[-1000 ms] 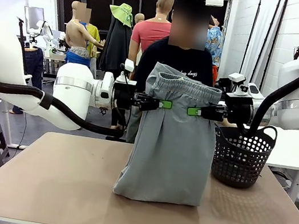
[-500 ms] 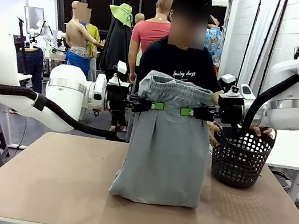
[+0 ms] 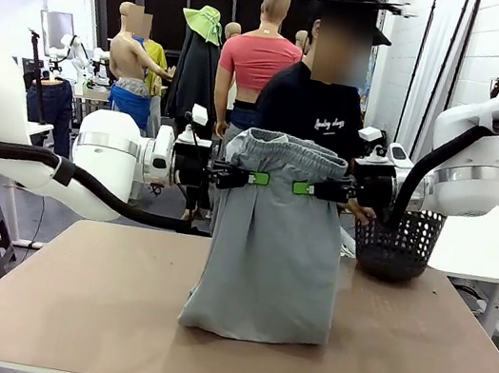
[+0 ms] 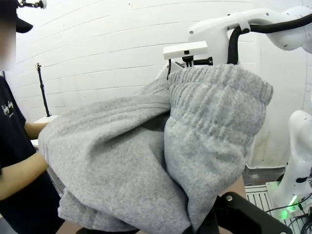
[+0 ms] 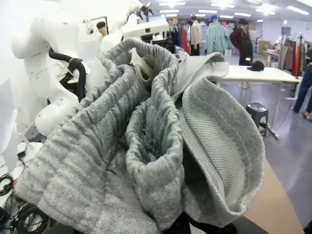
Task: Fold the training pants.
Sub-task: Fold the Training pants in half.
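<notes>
From my station, the training pants (image 3: 269,238) hung upright over the middle of the table (image 3: 63,308), their folded lower edge resting on it nearer the front edge than the far one. Higher up, the left gripper (image 3: 249,177) and the right gripper (image 3: 303,187) were each clenched on the cloth just below the gathered waistband, close together. Beyond, a person's hand held the black mesh basket (image 3: 399,242) above the table's far right edge. I judged the pinches shallow; if either slipped, the pants would slump and bunch up.
</notes>
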Tool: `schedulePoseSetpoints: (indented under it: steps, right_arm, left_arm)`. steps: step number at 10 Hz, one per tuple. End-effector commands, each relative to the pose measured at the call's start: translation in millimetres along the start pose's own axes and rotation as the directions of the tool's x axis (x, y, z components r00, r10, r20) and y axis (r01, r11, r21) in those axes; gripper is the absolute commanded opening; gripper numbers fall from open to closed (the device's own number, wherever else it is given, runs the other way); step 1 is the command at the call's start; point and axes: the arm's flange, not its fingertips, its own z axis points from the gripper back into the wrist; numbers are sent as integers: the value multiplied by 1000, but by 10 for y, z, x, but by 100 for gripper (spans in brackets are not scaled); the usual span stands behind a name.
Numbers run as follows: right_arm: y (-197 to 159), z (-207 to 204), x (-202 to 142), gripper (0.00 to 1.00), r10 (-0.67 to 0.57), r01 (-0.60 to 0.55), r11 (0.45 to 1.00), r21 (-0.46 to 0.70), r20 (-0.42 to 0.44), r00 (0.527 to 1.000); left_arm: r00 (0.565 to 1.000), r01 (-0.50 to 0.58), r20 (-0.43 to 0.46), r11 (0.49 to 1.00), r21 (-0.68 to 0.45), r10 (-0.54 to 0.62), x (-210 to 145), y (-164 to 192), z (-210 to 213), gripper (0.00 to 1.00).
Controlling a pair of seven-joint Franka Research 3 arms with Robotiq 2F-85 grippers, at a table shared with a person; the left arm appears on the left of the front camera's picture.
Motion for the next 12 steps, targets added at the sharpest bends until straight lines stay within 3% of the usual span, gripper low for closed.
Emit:
schedulePoseSetpoints:
  steps: [1,5,8,9,10,12]
  right_arm:
    - [-172,-38,212,0,9,-9,999,32,-8,1000]
    - [-593,1,722,0,62,-59,997,51,-54,997]
    - [-859,26,1008,0,84,-82,996,18,-82,993]
    - [-886,38,1047,0,79,-78,997,9,-79,994]
    - [-757,102,920,0,99,-98,995,19,-59,993]
    - [-757,102,920,0,99,-98,995,19,-59,993]
  left_arm:
    - [1000,25,-5,1000,-16,-25,212,125,-62,0]
    - [998,48,-41,997,-54,-50,649,715,-304,0]
    - [998,56,-33,998,-1,-56,843,1024,-298,0]
    - [999,53,-5,998,40,-53,874,1096,-232,0]
    - [997,71,-28,997,-15,-72,730,941,-235,0]
    - [997,71,-28,997,-15,-72,730,941,-235,0]
